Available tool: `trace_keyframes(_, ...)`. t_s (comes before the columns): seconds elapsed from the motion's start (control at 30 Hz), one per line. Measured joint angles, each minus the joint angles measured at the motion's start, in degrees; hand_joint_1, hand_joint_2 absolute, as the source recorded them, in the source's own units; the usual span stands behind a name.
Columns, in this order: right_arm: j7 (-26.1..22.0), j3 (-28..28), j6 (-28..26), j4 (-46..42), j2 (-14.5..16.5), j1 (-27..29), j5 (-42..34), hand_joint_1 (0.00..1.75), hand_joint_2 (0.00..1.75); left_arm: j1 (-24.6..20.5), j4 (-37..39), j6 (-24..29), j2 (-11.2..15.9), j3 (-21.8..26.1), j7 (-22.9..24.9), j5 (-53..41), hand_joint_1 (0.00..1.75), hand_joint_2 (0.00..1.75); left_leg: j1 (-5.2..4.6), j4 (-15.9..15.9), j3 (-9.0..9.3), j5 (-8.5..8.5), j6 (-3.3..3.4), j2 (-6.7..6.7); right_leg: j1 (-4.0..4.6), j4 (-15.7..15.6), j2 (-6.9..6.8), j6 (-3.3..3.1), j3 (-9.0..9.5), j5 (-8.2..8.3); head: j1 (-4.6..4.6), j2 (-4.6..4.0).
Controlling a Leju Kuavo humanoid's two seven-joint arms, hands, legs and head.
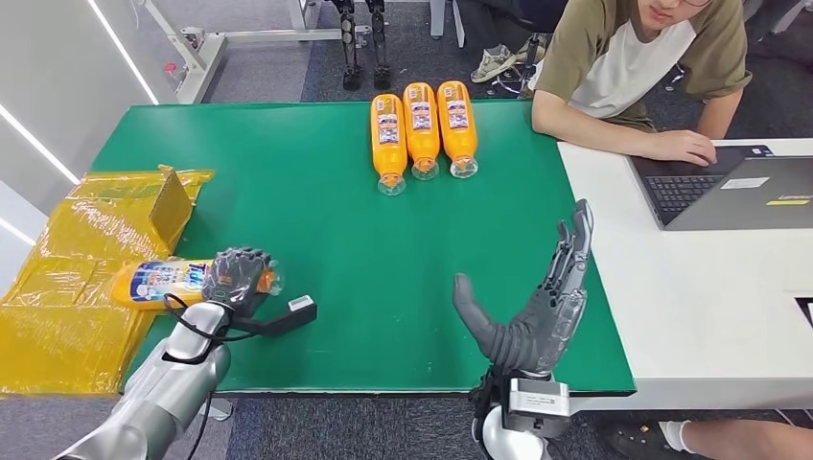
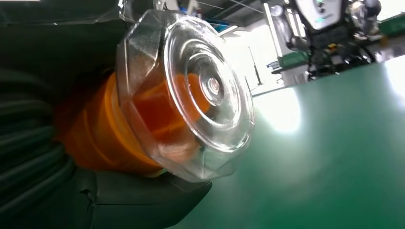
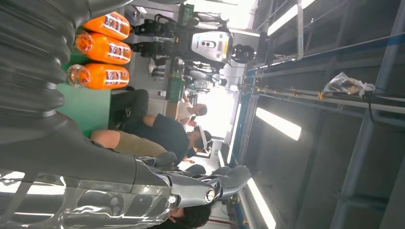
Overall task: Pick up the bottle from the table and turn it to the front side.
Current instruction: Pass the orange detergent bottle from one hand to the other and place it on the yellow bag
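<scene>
- Green table, a white desk beside it with a person at a laptop.
- Yellow bags at the table's left edge.
- Right hand raised, fingers spread, holding nothing.
- Left hand grips the bottle, lying sideways at the table's left edge.
- Three orange bottles side by side at the far edge.

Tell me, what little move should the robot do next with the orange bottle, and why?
Probably let go of it. The left robot hand already grips the bottle, which lies on its side at the table's edge, label already up, so it can be let go.
</scene>
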Motion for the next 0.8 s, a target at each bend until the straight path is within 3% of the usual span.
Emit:
trace_keyframes(0.03,0.0,0.1,0.0,0.1,0.0,0.0,0.0,0.00,1.75,0.2,0.2,-0.6,0.1,-0.5,0.3,0.0,1.69,1.75,0.00,0.0,0.00,0.00,0.00,0.00,0.00,0.0,0.00,0.00,0.00,0.00,0.01,0.00)
trace_keyframes(0.07,0.0,0.1,0.0,0.3,0.0,0.0,0.1,0.00,1.75,0.4,0.3,-1.4,0.1,-1.0,0.8,0.1,1.37,1.75,0.00,0.0,0.00,0.00,0.00,0.00,0.00,0.0,-0.01,0.00,0.00,0.00,0.01,0.00)
trace_keyframes(0.17,0.0,0.2,0.0,0.5,0.0,0.0,0.1,0.00,1.75,0.4,0.5,-4.8,0.1,-1.3,3.1,1.5,0.11,1.75,-0.01,0.0,0.06,-0.01,0.00,0.02,-0.01,0.0,0.01,0.00,0.03,0.00,0.00,0.00)
trace_keyframes(0.2,0.0,0.3,0.0,0.6,-0.1,-0.1,0.1,0.00,1.75,0.3,0.5,-5.9,0.0,-1.3,3.7,2.3,0.00,1.75,-0.01,0.0,0.09,-0.01,-0.01,0.02,-0.02,0.0,0.00,0.00,0.05,0.00,-0.01,0.00)
trace_keyframes(0.4,0.0,0.8,0.0,1.3,-0.3,-0.2,-0.3,0.00,1.75,-0.9,0.5,-12.9,-0.4,1.6,3.1,11.5,0.00,1.75,-0.01,-0.1,0.26,0.02,-0.06,0.02,-0.02,0.1,0.00,-0.03,0.15,0.00,-0.01,0.00)
trace_keyframes(0.8,0.0,2.1,0.0,2.9,-0.7,-0.6,-2.1,0.00,1.75,-3.2,0.5,-33.6,0.1,15.8,-13.2,27.9,0.00,1.75,-0.03,-0.4,0.93,0.03,-0.31,-0.03,-0.04,0.1,-0.09,-0.27,0.71,-0.15,-0.02,0.00)
